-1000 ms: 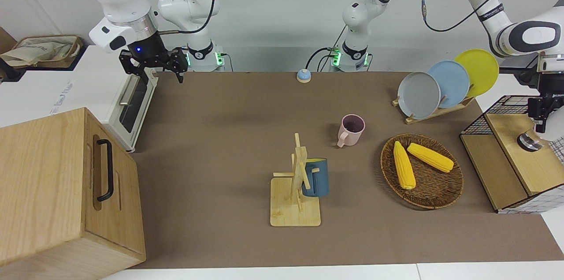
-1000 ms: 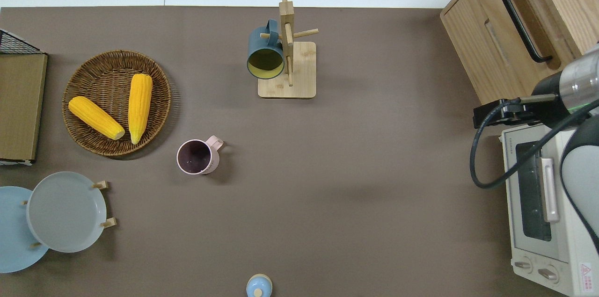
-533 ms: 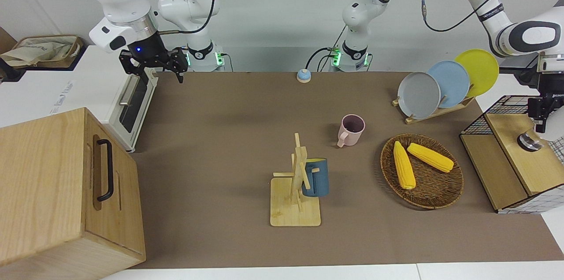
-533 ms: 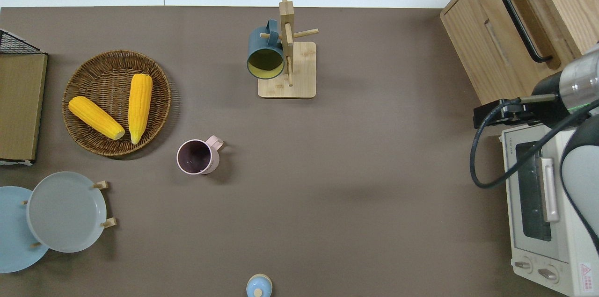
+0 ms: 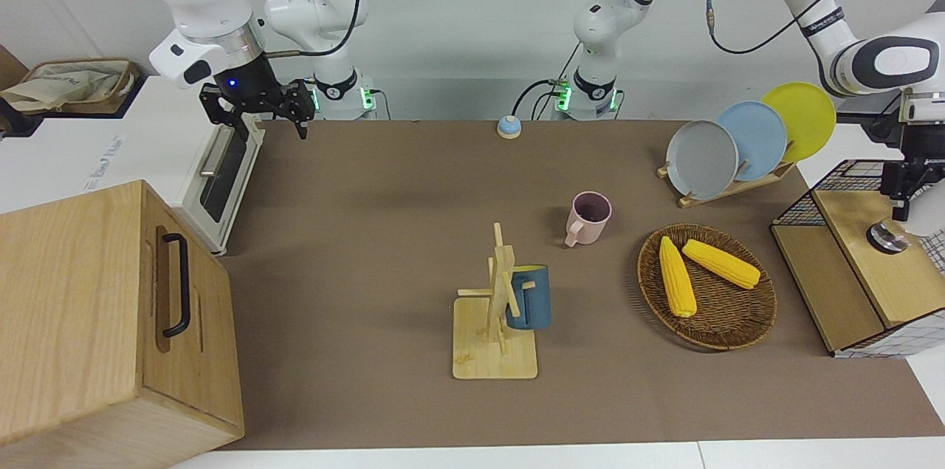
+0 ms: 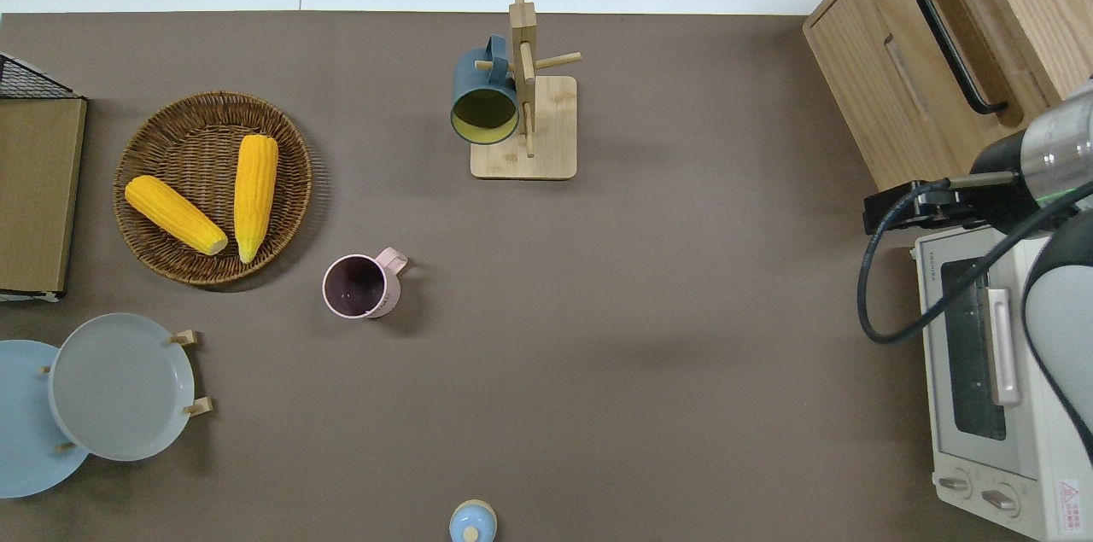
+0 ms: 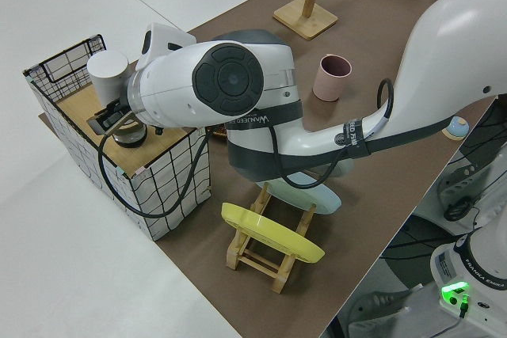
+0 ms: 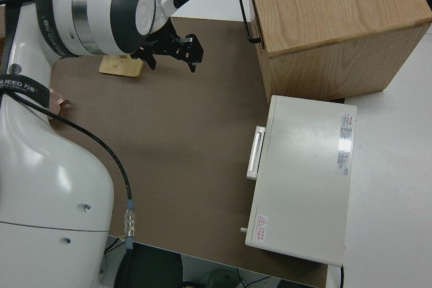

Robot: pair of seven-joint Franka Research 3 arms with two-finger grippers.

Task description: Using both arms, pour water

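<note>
On the brown table [image 6: 649,286], the pink mug [image 6: 357,287] stands upright at seven o'clock from the mug rack [image 6: 523,128], ready for filling, while my right claw [image 5: 255,111] hangs spread and empty over the toaster oven's [image 6: 990,380] edge.

My table [image 5: 369,181], brown-matted.
On it I see a pink mug [image 5: 588,216], corn basket [image 5: 731,325], mug tree [image 5: 495,347], plate rack [image 5: 727,188], toaster oven [image 6: 990,371].
</note>
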